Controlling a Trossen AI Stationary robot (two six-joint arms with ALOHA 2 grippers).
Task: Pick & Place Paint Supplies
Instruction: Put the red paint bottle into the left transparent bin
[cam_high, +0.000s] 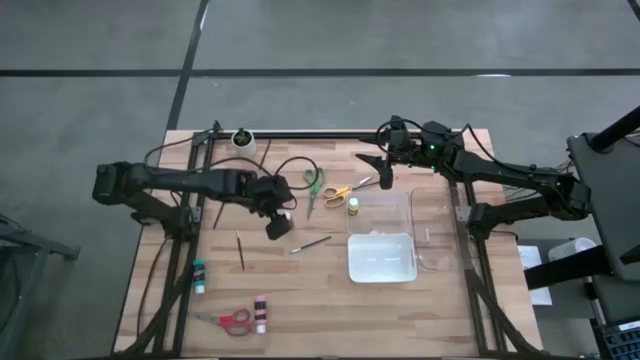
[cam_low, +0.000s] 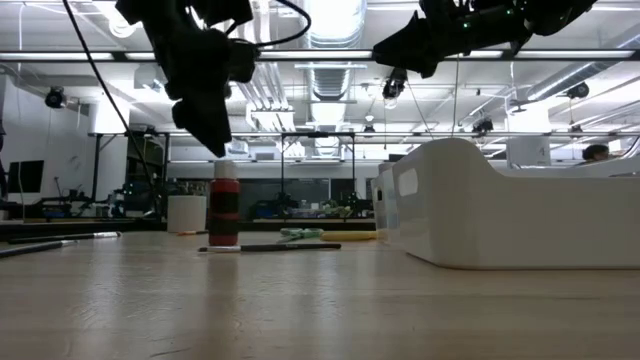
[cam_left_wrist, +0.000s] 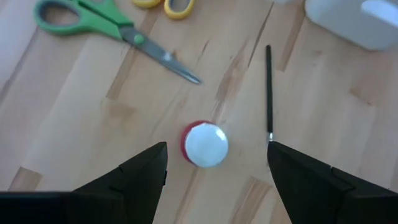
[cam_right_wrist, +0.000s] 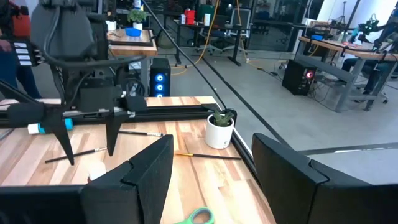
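paint supplies lie spread on the wooden table (cam_high: 300, 300); a red paint bottle (cam_left_wrist: 205, 144) stands upright with its pale cap on top, just under the left gripper (cam_left_wrist: 216, 163); the claw is spread wide with nothing in it, one finger on each side, so it looks ready to drop and pinch; green scissors (cam_left_wrist: 93, 18) and a thin brush (cam_left_wrist: 269, 87) lie near; the right gripper (cam_right_wrist: 210, 163) waits high, open and empty, by the white tray (cam_high: 381, 258).
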